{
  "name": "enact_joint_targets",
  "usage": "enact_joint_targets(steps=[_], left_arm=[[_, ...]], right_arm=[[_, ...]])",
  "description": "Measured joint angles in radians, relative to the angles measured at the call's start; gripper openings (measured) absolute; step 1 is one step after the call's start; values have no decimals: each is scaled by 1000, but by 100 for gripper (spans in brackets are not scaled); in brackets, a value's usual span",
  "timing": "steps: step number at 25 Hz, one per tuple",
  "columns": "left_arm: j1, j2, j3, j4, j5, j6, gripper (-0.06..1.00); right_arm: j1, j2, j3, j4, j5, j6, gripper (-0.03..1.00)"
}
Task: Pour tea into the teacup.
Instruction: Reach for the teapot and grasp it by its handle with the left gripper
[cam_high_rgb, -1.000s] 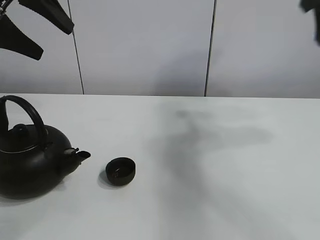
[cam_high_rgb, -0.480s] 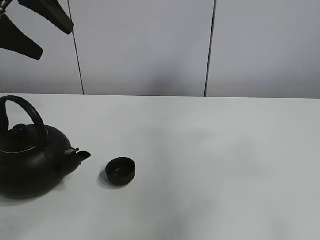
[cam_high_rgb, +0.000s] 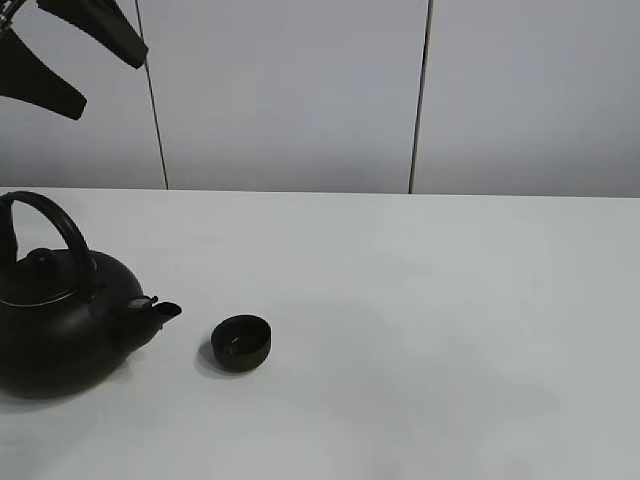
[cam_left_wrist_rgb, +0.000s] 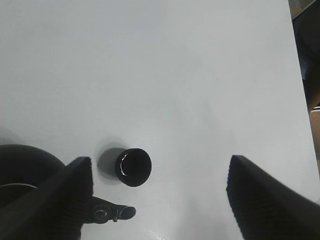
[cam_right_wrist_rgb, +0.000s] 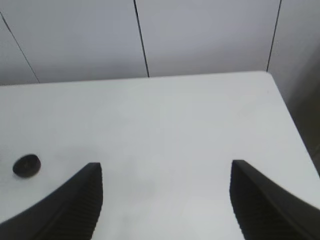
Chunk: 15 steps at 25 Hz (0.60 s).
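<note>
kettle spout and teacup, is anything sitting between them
Nothing: only bare white table between the kettle spout and the teacup, plain in the exterior high and left wrist views.

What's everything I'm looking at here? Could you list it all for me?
kettle: one, black, on the table's left side in the high view, spout toward the teacup
teacup: one, black, on the table just off the kettle's spout, apart from it
table: one, white, holds both
wall panels: pale grey, behind the table
left gripper: one, black, open and empty, high above the kettle
right gripper: one, black, open and empty, seen only by its own wrist camera
</note>
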Motion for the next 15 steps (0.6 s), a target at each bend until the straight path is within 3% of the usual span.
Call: enact_joint_targets(steps=[7, 15], left_arm=[[0, 0, 0, 0, 0, 0, 54], [0, 0, 0, 0, 0, 0, 54]], right_arm=[[0, -110, 313, -67, 0, -1, 50], [20, -110, 388, -84, -60, 39, 50]])
